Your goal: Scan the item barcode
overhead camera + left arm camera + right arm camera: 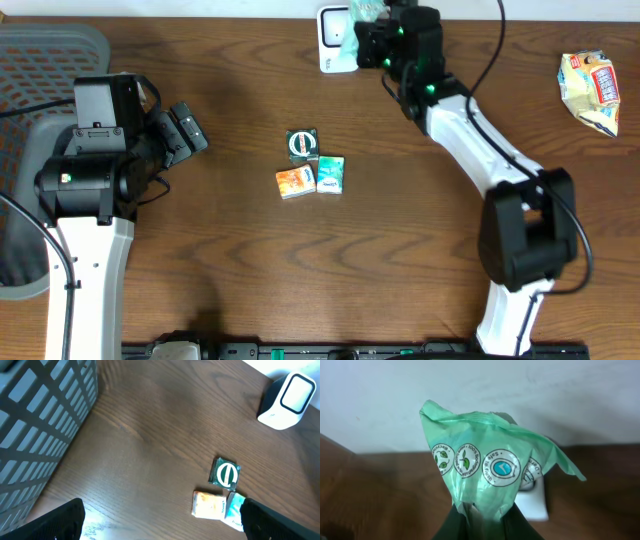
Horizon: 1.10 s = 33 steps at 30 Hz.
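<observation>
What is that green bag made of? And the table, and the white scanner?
The green bag is probably thin plastic film: it crumples, light glows through it, and it shines a little. The table looks like wood or a wood-look laminate, with brown grain lines and a smooth, dull top. The scanner seems to be hard white plastic with a smooth shell.

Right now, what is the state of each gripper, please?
Left gripper: open, holding nothing.
Right gripper: closed on the green bag.
</observation>
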Each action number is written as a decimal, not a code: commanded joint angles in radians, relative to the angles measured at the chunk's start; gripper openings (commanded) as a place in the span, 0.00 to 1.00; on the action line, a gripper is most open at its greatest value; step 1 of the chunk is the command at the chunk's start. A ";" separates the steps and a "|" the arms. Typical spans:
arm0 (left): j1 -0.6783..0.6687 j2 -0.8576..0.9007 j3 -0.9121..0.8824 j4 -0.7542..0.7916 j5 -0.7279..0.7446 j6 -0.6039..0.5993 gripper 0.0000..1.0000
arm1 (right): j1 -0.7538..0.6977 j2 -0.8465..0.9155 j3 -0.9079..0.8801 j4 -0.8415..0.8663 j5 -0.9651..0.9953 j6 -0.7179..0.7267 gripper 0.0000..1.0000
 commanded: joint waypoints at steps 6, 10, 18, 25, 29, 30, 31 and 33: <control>0.006 -0.001 0.009 0.000 -0.009 0.013 0.98 | 0.011 0.313 0.401 -0.113 -0.041 0.085 0.01; 0.006 -0.001 0.009 0.000 -0.009 0.013 0.98 | 0.011 0.418 0.547 -0.213 -0.056 0.085 0.01; 0.006 -0.001 0.009 -0.001 -0.010 0.013 0.98 | 0.008 0.438 0.576 -0.277 -0.048 0.019 0.01; 0.006 -0.001 0.009 0.000 -0.010 0.013 0.98 | -0.011 0.424 0.673 -0.413 -0.024 -0.097 0.01; 0.006 -0.001 0.009 -0.001 -0.010 0.013 0.97 | -0.055 0.407 0.763 -0.552 0.069 -0.143 0.01; 0.006 -0.001 0.009 -0.001 -0.010 0.013 0.98 | -0.071 0.406 0.786 -0.595 0.084 -0.175 0.01; 0.006 -0.001 0.009 0.000 -0.010 0.013 0.97 | -0.086 0.405 0.803 -0.633 0.098 -0.204 0.01; 0.006 -0.001 0.009 -0.001 -0.010 0.013 0.98 | -0.124 0.404 0.826 -0.727 0.149 -0.262 0.01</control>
